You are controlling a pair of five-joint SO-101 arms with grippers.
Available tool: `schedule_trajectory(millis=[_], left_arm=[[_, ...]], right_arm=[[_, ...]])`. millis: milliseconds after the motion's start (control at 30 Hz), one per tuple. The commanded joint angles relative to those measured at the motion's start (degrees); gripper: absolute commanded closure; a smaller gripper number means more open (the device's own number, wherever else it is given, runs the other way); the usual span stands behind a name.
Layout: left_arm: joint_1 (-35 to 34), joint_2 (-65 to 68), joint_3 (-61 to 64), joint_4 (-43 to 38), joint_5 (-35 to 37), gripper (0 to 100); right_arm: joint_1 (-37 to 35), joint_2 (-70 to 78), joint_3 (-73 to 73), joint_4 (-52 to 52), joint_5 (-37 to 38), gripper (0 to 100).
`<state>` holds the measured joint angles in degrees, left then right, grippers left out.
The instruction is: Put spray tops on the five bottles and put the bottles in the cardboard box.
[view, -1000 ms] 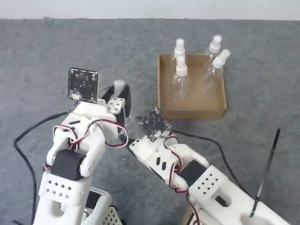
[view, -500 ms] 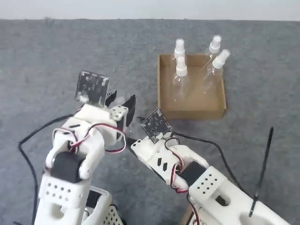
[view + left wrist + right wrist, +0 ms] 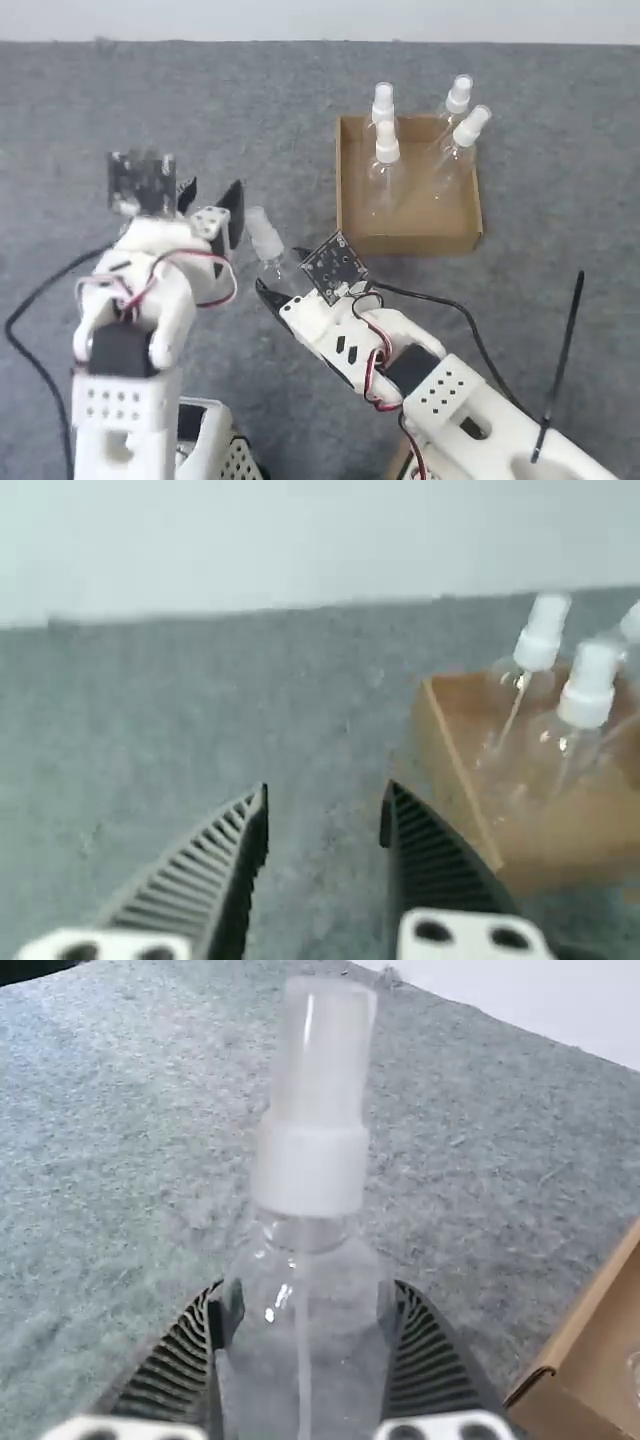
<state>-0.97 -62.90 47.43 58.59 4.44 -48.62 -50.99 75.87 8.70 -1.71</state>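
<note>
My right gripper [image 3: 305, 1345] is shut on a clear bottle [image 3: 305, 1310] with a white spray top [image 3: 312, 1110] on it; in the high view that bottle [image 3: 266, 240] stands left of the cardboard box [image 3: 412, 232], held by the right gripper [image 3: 272, 288]. Several capped bottles [image 3: 385, 165] stand inside the box. My left gripper [image 3: 210, 205] is open, left of the held bottle and apart from it. Its own view shows its empty left gripper [image 3: 322, 835] above grey carpet, with the box [image 3: 480, 780] and capped bottles [image 3: 580, 710] off to one side.
Grey carpet [image 3: 90, 110] covers the table, with open room left of and behind the box. A black cable [image 3: 562, 360] stands up at the right, near the right arm's base.
My left gripper has let go of the spray top, opened and drawn back to the left. The bottle now stays in the right gripper alone.
</note>
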Motion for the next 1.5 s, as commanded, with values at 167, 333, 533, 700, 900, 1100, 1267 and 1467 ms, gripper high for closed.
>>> schedule_trajectory(millis=[167, 333, 533, 700, 900, 1100, 1267, 1467], left_arm=[[2.20, 5.45, -1.19, 0.26, -2.81, 83], [5.10, 5.45, -1.01, 3.16, -3.78, 83], [6.15, 5.45, -1.71, 3.25, -3.78, 83], [-2.02, 2.64, -5.49, 4.13, -3.34, 83], [-2.64, -9.58, 6.64, 2.11, -3.87, 83], [4.31, -17.14, 17.27, 1.49, -5.71, 83], [9.58, -20.57, 21.67, 1.32, -5.80, 83], [12.40, -24.00, 24.40, 0.88, -5.54, 73]], right_arm=[[0.57, -2.86, -0.62, -0.92, -0.62, 99.3], [0.57, -2.95, -0.62, -0.84, -0.62, 99.3], [0.57, -2.95, -0.62, -0.84, -0.62, 99.3], [4.88, -3.21, -1.67, 0.57, -0.53, 99.3], [11.21, -2.51, -10.55, 7.87, -0.70, 99.3], [12.44, -2.42, -17.49, 10.86, -0.35, 99.3], [12.18, 4.70, -29.10, 16.57, -0.70, 99.3], [10.77, 14.11, -41.49, 23.34, -0.70, 99.3]])
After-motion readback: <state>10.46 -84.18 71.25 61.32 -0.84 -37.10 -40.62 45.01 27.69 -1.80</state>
